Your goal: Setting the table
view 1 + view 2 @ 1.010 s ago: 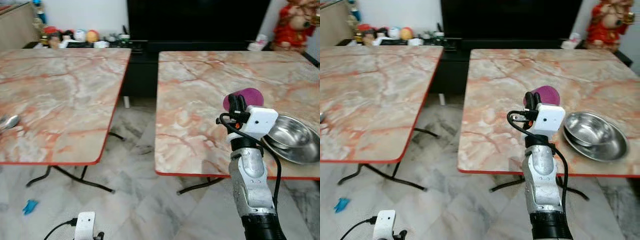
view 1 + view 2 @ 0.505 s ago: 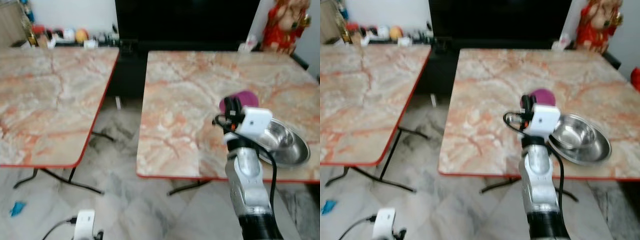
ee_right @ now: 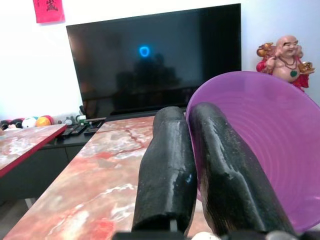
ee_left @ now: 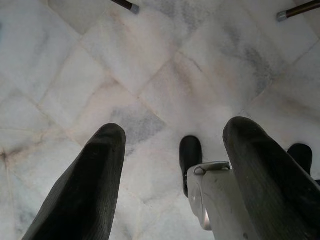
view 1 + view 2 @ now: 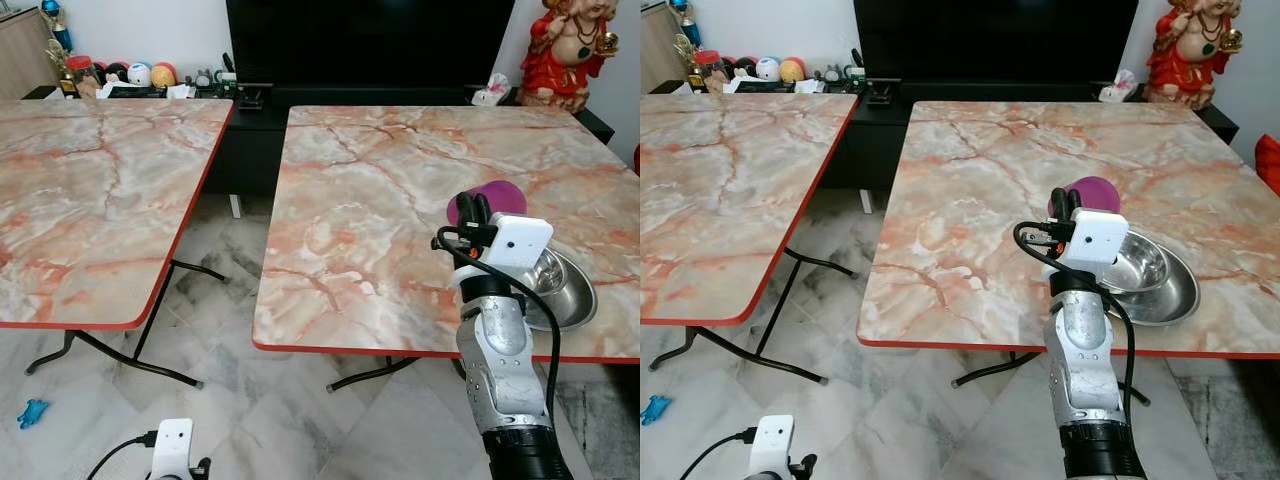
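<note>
Up over the marble table (image 5: 380, 180), the right gripper (image 3: 192, 165) pinched a purple bowl (image 3: 250, 145) by its rim, fingers nearly together (wrist cam showed this clearly). Head cams added steel bowls (image 5: 1160, 280) beside it. Left gripper (image 4: 172, 170) hung wide apart w/ nothing held, above the floor.

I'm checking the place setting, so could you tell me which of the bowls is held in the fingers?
The purple bowl, clamped at its rim by the right gripper. The steel bowls rest stacked on the marble table beside it.
</note>
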